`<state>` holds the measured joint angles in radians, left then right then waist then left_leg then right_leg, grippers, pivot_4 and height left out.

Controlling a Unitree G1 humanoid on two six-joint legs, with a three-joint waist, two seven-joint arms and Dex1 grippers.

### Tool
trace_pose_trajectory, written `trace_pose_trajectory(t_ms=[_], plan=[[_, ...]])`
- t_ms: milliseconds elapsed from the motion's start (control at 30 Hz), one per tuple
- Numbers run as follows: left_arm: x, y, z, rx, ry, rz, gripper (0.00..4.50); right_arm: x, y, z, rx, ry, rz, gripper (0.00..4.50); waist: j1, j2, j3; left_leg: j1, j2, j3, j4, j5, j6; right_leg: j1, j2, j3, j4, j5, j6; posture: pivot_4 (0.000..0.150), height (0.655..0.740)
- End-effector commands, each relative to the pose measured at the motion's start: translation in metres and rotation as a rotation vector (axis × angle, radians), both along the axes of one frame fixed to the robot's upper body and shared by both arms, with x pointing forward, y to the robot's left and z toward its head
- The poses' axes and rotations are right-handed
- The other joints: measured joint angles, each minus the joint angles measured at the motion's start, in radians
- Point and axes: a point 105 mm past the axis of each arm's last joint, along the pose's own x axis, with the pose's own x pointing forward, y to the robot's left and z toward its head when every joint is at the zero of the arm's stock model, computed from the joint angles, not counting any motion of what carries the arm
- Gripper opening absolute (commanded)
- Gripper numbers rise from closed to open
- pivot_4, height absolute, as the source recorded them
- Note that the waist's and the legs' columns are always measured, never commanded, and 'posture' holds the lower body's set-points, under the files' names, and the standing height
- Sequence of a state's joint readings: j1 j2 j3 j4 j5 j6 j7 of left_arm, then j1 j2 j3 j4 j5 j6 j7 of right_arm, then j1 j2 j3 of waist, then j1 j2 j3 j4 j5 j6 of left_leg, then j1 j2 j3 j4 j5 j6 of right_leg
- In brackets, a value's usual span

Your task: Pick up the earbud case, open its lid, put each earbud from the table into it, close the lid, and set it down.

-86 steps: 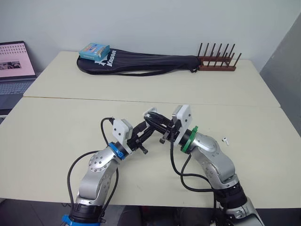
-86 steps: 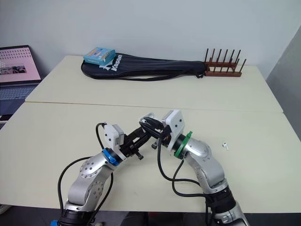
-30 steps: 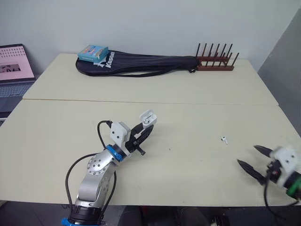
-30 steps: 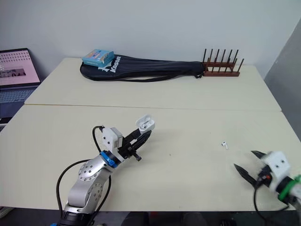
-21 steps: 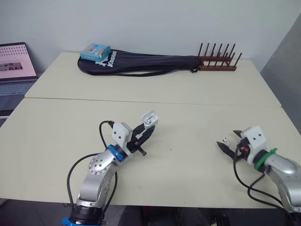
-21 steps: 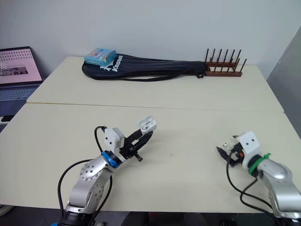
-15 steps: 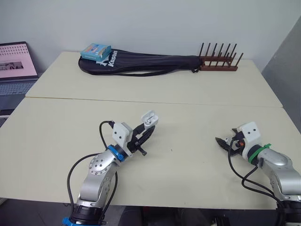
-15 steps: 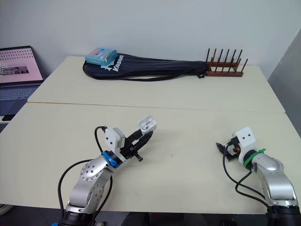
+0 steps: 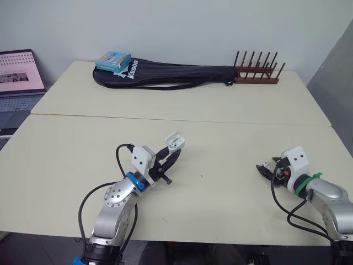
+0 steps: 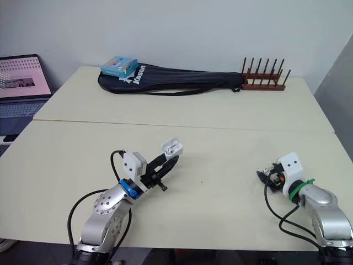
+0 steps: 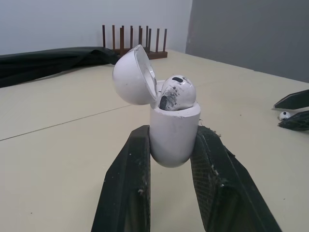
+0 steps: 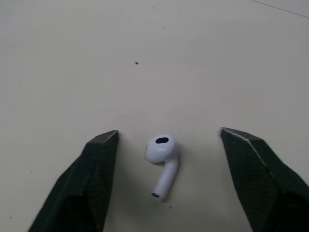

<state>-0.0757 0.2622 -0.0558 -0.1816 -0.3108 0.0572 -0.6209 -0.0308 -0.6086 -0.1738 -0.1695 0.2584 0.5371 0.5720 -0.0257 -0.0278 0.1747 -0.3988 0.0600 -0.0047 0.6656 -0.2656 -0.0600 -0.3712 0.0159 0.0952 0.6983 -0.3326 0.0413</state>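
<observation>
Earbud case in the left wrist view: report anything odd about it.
The seated earbud in the open earbud case carries dark, speckled smudges around its face, like grime or wear. Otherwise nothing stands out.

two head eyes looking down, one close camera on each wrist
the head pair looks forward and down over the whole desk [image 9: 220, 116], both eyes sharing nearly the same scene. the left wrist camera sits low, close behind the left hand [image 11: 173, 132] and earbud case [image 11: 174, 142], facing the rack [image 11: 133, 42]; the right wrist camera looks steeply down at the earbud [image 12: 162, 149], which both wrist views share.
</observation>
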Motion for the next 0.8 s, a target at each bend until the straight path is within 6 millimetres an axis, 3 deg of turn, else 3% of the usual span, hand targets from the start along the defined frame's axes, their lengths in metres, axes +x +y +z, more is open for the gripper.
trace_pose_trajectory(t_ms=[33, 200, 400, 533, 667, 800], plan=[[-0.001, -0.004, 0.012, -0.011, -0.054, -0.015, 0.80, -0.004, -0.010, -0.011, -0.011, 0.054, -0.040, 2.13, 0.000, 0.000, 0.000, 0.000, 0.000, 0.000, 0.000, 0.000, 0.000, 0.000, 0.000, 0.000, 0.000, 0.000, 0.000, 0.150, 0.7087], [-0.003, -0.004, 0.011, -0.010, -0.049, -0.013, 0.80, -0.007, -0.004, -0.007, -0.050, 0.068, 0.063, 0.44, 0.000, 0.000, 0.000, 0.000, 0.000, 0.000, 0.001, 0.000, 0.000, 0.001, 0.000, 0.000, 0.000, 0.001, 0.002, 0.150, 0.7087], [-0.007, -0.006, 0.008, -0.010, -0.041, -0.017, 0.80, -0.013, 0.018, 0.014, -0.202, 0.098, 0.488, 0.40, -0.003, 0.000, 0.000, 0.000, 0.000, 0.001, 0.000, 0.000, 0.000, 0.000, 0.000, 0.001, -0.001, 0.001, 0.002, 0.150, 0.7087], [-0.012, -0.005, 0.007, -0.009, -0.036, -0.011, 0.80, -0.031, 0.027, 0.027, -0.357, 0.143, 0.854, 0.40, -0.004, 0.001, 0.001, 0.000, 0.000, 0.001, 0.000, 0.000, 0.000, -0.001, 0.000, 0.001, -0.001, 0.001, 0.002, 0.150, 0.7087], [-0.017, -0.004, 0.004, -0.010, -0.022, -0.005, 0.80, -0.047, 0.017, 0.026, -0.512, 0.203, 1.106, 0.40, -0.004, 0.001, 0.001, 0.000, 0.001, 0.002, 0.000, 0.000, 0.000, -0.001, 0.000, 0.001, -0.001, 0.001, 0.002, 0.150, 0.7087], [-0.023, -0.004, 0.002, -0.012, -0.009, 0.000, 0.80, -0.061, 0.002, 0.023, -0.596, 0.264, 1.236, 0.40, -0.003, 0.001, 0.001, 0.000, 0.001, 0.001, 0.000, 0.000, 0.000, -0.001, 0.000, 0.001, -0.001, 0.001, 0.002, 0.150, 0.7087]])
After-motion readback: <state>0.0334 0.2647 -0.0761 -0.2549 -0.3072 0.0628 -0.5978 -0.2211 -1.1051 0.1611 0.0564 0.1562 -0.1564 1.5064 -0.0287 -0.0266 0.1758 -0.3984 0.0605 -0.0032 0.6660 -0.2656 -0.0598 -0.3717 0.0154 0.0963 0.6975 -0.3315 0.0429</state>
